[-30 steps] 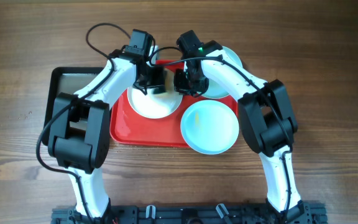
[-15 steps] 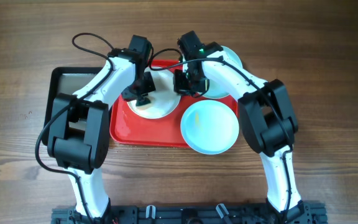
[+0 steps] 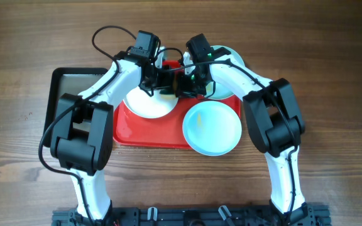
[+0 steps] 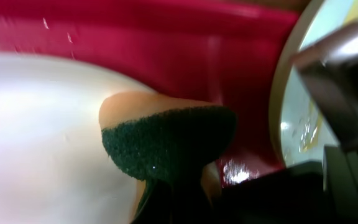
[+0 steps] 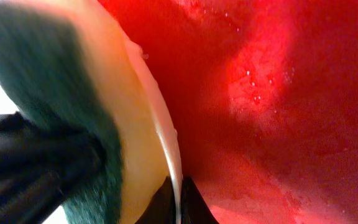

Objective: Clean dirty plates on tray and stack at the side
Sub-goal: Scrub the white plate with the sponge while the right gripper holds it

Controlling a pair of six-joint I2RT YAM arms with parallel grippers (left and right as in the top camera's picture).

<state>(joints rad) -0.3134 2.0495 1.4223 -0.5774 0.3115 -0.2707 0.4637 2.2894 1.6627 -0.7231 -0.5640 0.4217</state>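
The cream-white plate (image 3: 144,105) lies on the left part of the red tray (image 3: 144,132). My left gripper (image 3: 159,81) is shut on a sponge with a green scouring face (image 4: 166,143) and presses it on the white plate (image 4: 42,143) near its right rim. My right gripper (image 3: 184,85) is shut on that plate's rim (image 5: 166,143), one finger on each side (image 5: 179,199). One turquoise plate (image 3: 212,129) sits at the tray's front right corner. The other turquoise plate (image 3: 231,59) lies at the back right, partly under my right arm, and shows yellow smears in the left wrist view (image 4: 300,118).
A smaller black tray (image 3: 65,85) stands left of the red tray, partly under my left arm. Bare wooden table (image 3: 332,75) lies around both trays. The two grippers are close together over the tray's back middle.
My left gripper has swept the sponge across the white plate, left and then back right toward my right gripper. My right gripper has stayed on the plate's rim.
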